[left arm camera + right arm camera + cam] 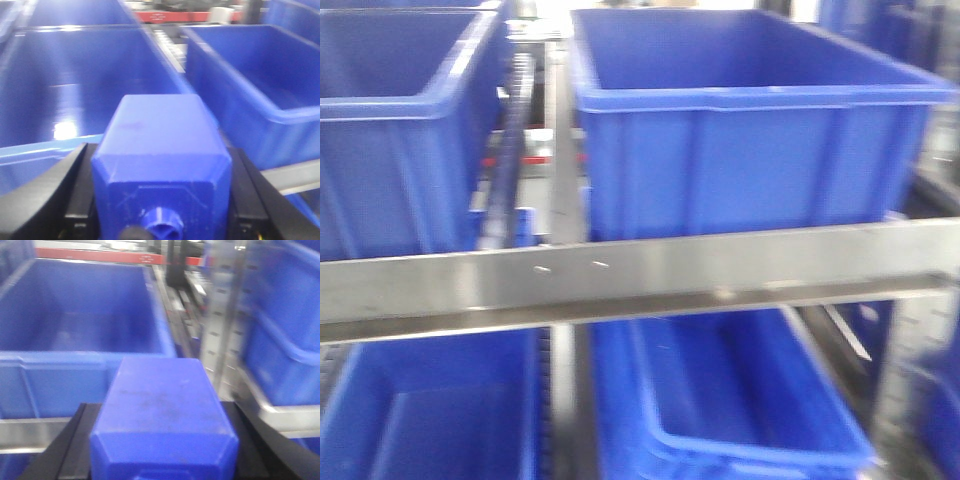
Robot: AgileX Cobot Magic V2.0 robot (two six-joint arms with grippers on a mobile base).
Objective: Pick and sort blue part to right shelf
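Your right gripper is closed on the blue part. Its black fingers press both long sides of the rectangular body, the sloped shoulders face the camera, and the cap end is cut off by the frame edge. Straight ahead of the gripper and a little to the left, an open blue bin sits on a metal rail. Ahead to the right stands a perforated metal upright, and further right is a second bin. Your left gripper is clamped around a blue block with a round knob, with the knob toward the camera. Just beyond that gripper lies a deep bin, and a neighbouring bin sits ahead to its right. Both wrist views are blurred, so finer detail on either block cannot be made out
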